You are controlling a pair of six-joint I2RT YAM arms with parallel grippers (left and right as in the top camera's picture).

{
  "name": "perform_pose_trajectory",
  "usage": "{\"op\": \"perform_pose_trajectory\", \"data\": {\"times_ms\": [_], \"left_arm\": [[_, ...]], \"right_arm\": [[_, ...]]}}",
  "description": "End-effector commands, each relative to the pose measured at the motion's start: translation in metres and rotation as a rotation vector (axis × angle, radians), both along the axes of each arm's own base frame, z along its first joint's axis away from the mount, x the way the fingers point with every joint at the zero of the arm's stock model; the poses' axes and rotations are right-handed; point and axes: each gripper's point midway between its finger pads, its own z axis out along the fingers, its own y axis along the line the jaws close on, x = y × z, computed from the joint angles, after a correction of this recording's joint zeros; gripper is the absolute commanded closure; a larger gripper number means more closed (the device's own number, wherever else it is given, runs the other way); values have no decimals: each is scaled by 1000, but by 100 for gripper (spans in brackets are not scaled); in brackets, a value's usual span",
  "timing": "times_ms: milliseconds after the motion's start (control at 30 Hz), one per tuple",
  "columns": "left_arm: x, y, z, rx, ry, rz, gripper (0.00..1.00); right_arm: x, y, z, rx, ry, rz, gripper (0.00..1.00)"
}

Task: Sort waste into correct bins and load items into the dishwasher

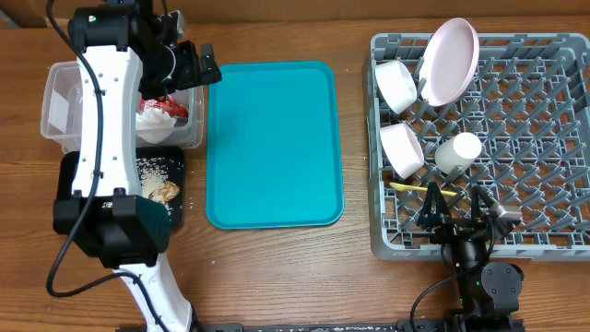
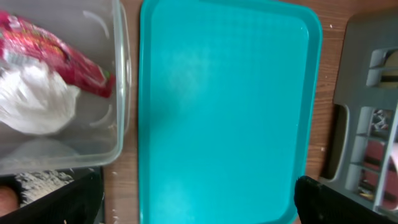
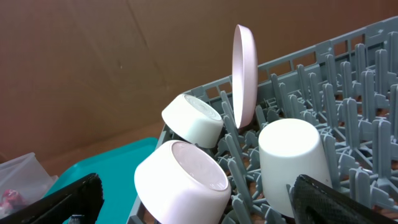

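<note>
We are seeing the left end effector [image 1: 203,66] and right end effector [image 1: 455,212] open, empty. Ahead of the right one, plate [image 1: 450,60], 2 bowls [image 1: 396,85], cup [image 1: 458,152] and spoon [image 1: 410,187] are sitting in the dish rack [image 1: 553,231]. Beside the left one, wrapper [image 2: 56,53] and napkin [image 2: 37,102] are lying in the clear tub [image 2: 118,81]. We are judging little is left. The left arm [image 1: 106,120] is partly covering the black tray [image 1: 177,184].

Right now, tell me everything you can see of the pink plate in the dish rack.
The plate is round, pale pinkish white and smooth, with a raised rim. It looks like matte plastic and appears clean and whole. It stands on edge among the pegs by the far edge of the grey dish rack, left of centre, tilted slightly rather than fully upright. A white bowl lies on its side close beside the plate's lower edge. Whether the two touch cannot be told.
</note>
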Motion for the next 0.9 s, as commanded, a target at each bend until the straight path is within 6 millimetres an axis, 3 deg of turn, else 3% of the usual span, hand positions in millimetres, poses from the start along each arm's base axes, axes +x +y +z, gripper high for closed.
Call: {"op": "perform_pose_trajectory", "data": {"times_ms": [0,167,333,533,867], "left_arm": [[-14,-2,55,156,-175,-60,0],[-53,3,71,259,-218,-54,0],[-70,6,69,257,-390,-34,0],[-86,-7,47,191,-658,-69,0],[-151,-2,-4,179,-899,-44,0]], "right_arm": [[0,0,0,-5,-10,3,0],[0,0,0,-5,-10,3,0],[0,0,-1,-5,-10,3,0],[0,0,-1,-5,-10,3,0],[0,0,-1,-5,-10,3,0]]}}
